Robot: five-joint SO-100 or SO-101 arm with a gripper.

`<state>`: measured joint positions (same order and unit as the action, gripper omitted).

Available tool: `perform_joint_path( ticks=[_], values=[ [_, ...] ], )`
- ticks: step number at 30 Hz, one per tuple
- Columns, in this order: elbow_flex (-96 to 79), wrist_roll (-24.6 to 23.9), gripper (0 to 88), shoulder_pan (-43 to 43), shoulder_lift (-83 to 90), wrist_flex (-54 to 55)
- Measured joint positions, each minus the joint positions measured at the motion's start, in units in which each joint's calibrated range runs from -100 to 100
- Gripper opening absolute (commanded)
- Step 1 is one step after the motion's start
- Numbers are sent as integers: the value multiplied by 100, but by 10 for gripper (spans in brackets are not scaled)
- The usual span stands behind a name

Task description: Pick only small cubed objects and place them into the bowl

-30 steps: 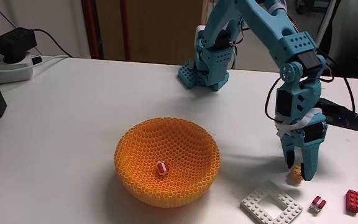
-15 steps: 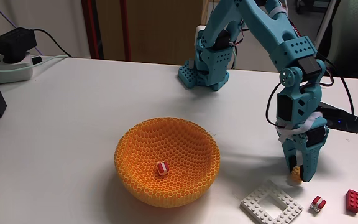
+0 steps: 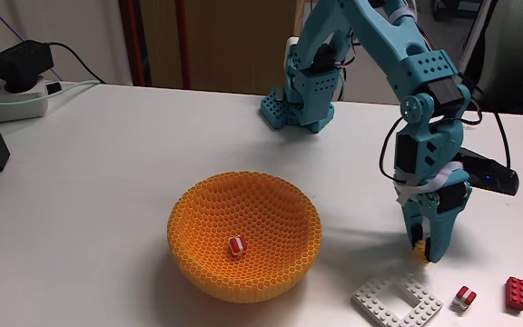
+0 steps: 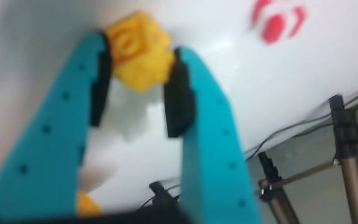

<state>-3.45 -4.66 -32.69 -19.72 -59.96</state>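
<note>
On the white table (image 3: 107, 163), the gripper (image 4: 138, 68) clenches the yellow cube (image 4: 138, 53) only at its fingertips, right of the orange bowl (image 3: 243, 238), so the cube could slip out in transit.

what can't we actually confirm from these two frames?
- Small yellow-orange studded cube: sits between the teal tool's pads; motion blur in the wrist view hides its contact with them.
- Same cube in the fixed view: mostly hidden behind the tool's fingers.
- Red-and-white striped cube in the wrist view: a smear, stripes unreadable.
- Striped cube inside the orange honeycomb bowl: too small to show its faces.
</note>
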Motion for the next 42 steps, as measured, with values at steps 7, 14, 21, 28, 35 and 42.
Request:
perform_joint_path(
  ticks=[7, 14, 21, 28, 35, 42],
  values=[
    [-512, 151, 67, 1161, 2518, -666],
    [-1438, 625, 164, 3375, 3974, -455],
    [-2020, 459, 383, 4081, 3965, -244],
    [-1803, 332, 322, 3453, 3974, -688],
    [-1507, 200, 206, 928, 3748, -799],
    [-335, -68, 164, -329, 1761, -344]
  ],
)
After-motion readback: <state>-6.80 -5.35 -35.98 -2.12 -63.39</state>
